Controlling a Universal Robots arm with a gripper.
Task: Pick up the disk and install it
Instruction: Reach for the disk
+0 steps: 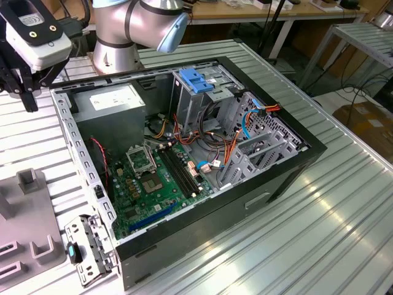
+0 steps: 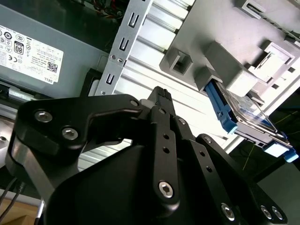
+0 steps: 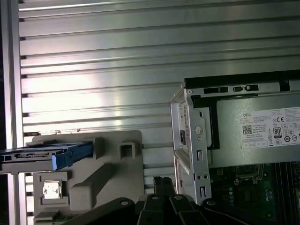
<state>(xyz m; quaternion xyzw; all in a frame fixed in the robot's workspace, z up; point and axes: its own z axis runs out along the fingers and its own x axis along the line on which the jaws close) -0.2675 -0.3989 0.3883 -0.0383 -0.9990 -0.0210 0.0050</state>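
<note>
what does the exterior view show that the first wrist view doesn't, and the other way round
Exterior view: the blue plastic latch atop the metal drive cage, orange cables, and the arm's silver base. First wrist view: the silver disk with blue side rails, seen edge-on. Both: the grey plastic holder, the grey power-supply box with a white sticker, the green motherboard and the ribbed metal table.

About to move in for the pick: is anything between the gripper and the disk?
Nothing visible does. In the first wrist view the gripper is by a corner of the open case; the disk sits in the grey holder across bare table slats, with that holder's raised blocks beside it.
</note>
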